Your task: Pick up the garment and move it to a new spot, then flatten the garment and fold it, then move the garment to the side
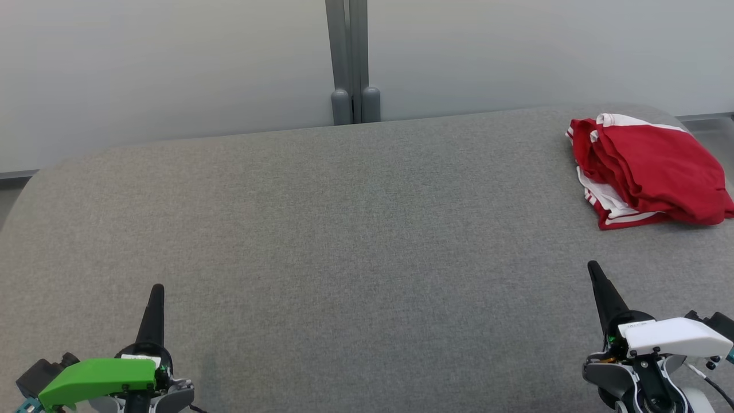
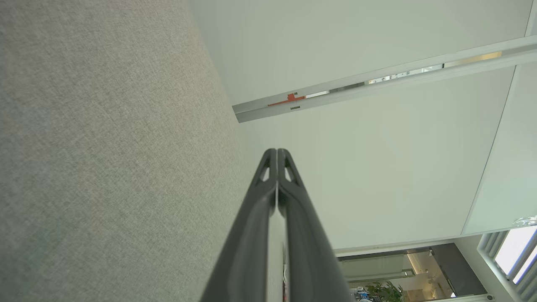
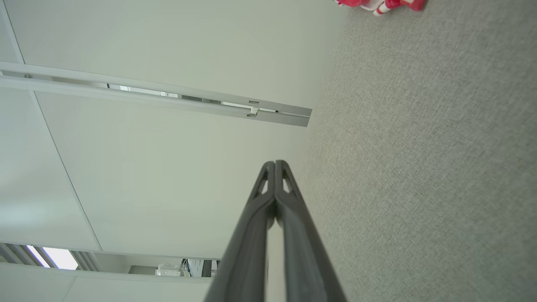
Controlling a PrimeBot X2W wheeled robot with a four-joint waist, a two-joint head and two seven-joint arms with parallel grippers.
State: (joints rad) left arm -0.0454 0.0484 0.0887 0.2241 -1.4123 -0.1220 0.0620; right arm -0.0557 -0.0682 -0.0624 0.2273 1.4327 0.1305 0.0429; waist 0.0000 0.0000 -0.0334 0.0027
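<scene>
A red garment [image 1: 648, 169] with white trim is seen lying folded in a layered bundle at the far right of a grey fabric-covered surface [image 1: 344, 229], close to its rounded back edge. Nothing is touching it. In the head view the left gripper [image 1: 156, 291] is pictured at the lower left, capped by a green cover [image 1: 97, 378], and the right gripper [image 1: 594, 269] at the lower right under a white cover [image 1: 671, 335]. Both are held over bare fabric, fingers pointing away from the robot. The right one is the nearer to the garment, yet well apart from it, and the left is separated from it by almost the whole width of the surface.

Each claw is shown clenched with nothing in it. In the left wrist view the left gripper [image 2: 277, 152] has its two dark fingers pressed together along their length, and in the right wrist view the right gripper [image 3: 275, 163] is closed the same way. There, a sliver of the garment [image 3: 379, 4] is caught at the top edge, beyond a stretch of grey fabric.

Behind the surface, pale wall panels [image 1: 172, 69] are divided by a grey post [image 1: 350, 57], and a metal rail [image 2: 377, 79] is seen crossing the panels in the left wrist view.
</scene>
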